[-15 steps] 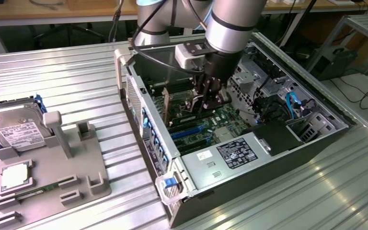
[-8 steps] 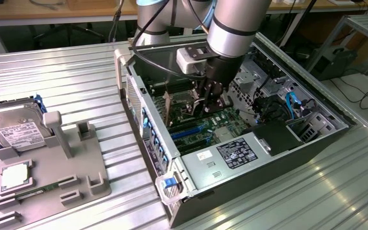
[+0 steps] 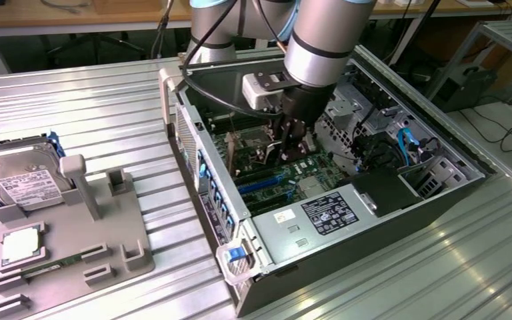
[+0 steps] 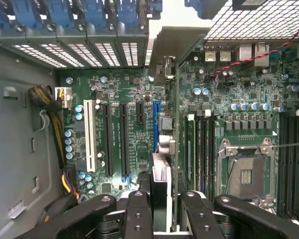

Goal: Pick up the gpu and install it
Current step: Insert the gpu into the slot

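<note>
One grey tray (image 3: 123, 230) sits at the exterior view's left on the ribbed metal table (image 3: 87, 100), holding a silver hard drive (image 3: 21, 175) and a memory stick (image 3: 47, 268). Right of it lies the open computer case (image 3: 434, 200), motherboard (image 4: 114, 94) exposed. Inside, the tool (image 4: 159, 206), partly closed, grips the gpu (image 4: 162, 149), a thin dark card held on edge beside the blue slot (image 4: 156, 127).

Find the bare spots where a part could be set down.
Free: the ribbed metal table between the grey fixture tray and the computer case, and beyond the hard drive. Crowded: inside the case around the gripper.
</note>
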Controlling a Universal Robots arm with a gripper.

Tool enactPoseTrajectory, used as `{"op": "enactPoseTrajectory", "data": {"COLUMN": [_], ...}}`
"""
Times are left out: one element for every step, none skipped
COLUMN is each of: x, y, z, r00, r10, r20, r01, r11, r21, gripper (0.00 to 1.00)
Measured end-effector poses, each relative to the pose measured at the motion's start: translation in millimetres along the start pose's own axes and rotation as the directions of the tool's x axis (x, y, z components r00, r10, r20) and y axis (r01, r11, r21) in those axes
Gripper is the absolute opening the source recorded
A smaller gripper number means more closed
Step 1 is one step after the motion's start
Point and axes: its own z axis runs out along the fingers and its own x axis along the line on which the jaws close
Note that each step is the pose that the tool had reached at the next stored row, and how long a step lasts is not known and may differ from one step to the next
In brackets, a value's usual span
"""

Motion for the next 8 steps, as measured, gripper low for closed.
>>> {"op": "enactPoseTrajectory", "data": {"x": [0.0, 0.1, 0.4, 1.0, 1.8, 2.3, 2.5, 2.6], "y": [0.5, 0.8, 0.9, 0.9, 0.9, 0.9, 1.0, 1.4], "z": [0.9, 1.8, 2.8, 4.0, 5.1, 6.1, 7.2, 8.1], "r00": [1.0000, 1.0000, 1.0000, 1.0000, 1.0000, 1.0000, 1.0000, 1.0000], "r10": [0.000, 0.000, 0.000, 0.000, 0.000, 0.000, 0.000, 0.000], "r20": [0.0009, 0.0016, 0.0017, 0.0016, 0.0017, 0.0017, 0.0018, 0.0018], "r01": [0.000, 0.000, 0.000, 0.000, 0.000, 0.000, 0.000, 0.000], "r11": [1.0000, 1.0000, 1.0000, 1.0000, 1.0000, 1.0000, 1.0000, 1.0000], "r21": [0.0000, 0.0000, 0.0000, -0.0001, -0.0001, -0.0001, 0.0000, 0.0000], "gripper": [0.28, 0.28, 0.28, 0.28, 0.28, 0.28, 0.28, 0.28]}}
